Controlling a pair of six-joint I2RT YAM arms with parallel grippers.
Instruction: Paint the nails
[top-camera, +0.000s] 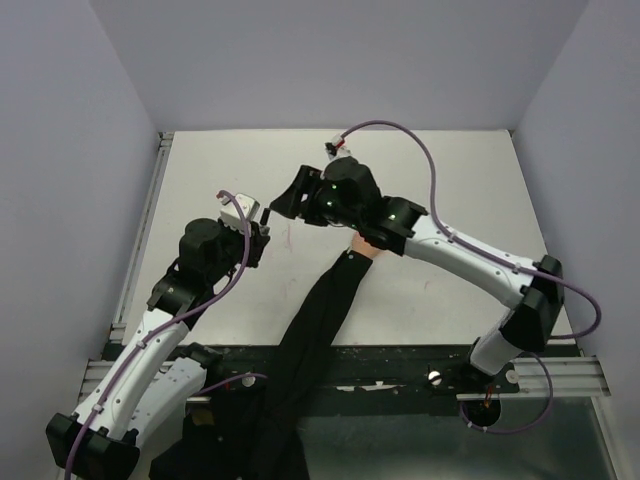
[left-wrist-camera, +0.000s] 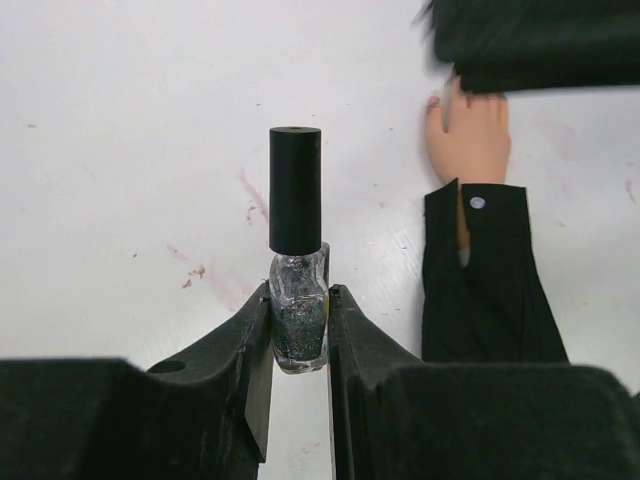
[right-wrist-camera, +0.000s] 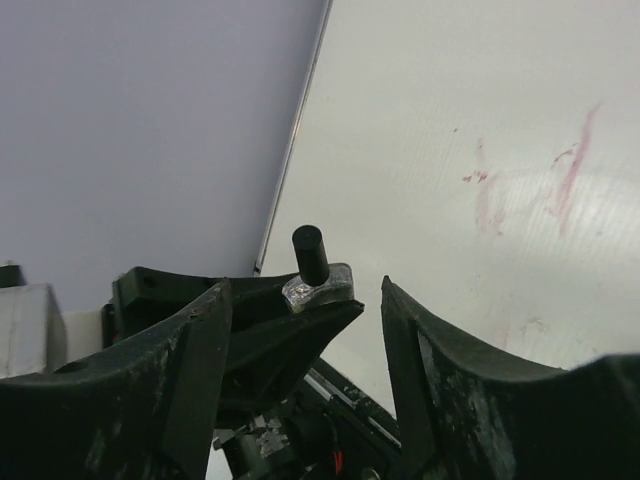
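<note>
My left gripper (left-wrist-camera: 298, 322) is shut on a small glass polish bottle (left-wrist-camera: 297, 305) with a tall black cap (left-wrist-camera: 295, 190), held upright over the white table. The pale peach fake hand (left-wrist-camera: 470, 140) lies to its right, with its black sleeve (left-wrist-camera: 485, 285) running toward me. The nails are hidden under my right gripper (left-wrist-camera: 540, 40), which hovers blurred over the fingers. In the right wrist view that gripper (right-wrist-camera: 305, 287) is open and empty, looking at the bottle (right-wrist-camera: 320, 284) in the left gripper's fingers (right-wrist-camera: 300, 325). From above, the right gripper (top-camera: 288, 200) sits close to the left gripper (top-camera: 266, 217), and the hand (top-camera: 362, 244) is mostly covered.
Reddish paint smears mark the table (left-wrist-camera: 255, 197) near the bottle and show in the right wrist view (right-wrist-camera: 572, 160). The sleeve (top-camera: 318, 325) runs down over the table's front edge. Walls close in the left side (top-camera: 150, 200) and the back.
</note>
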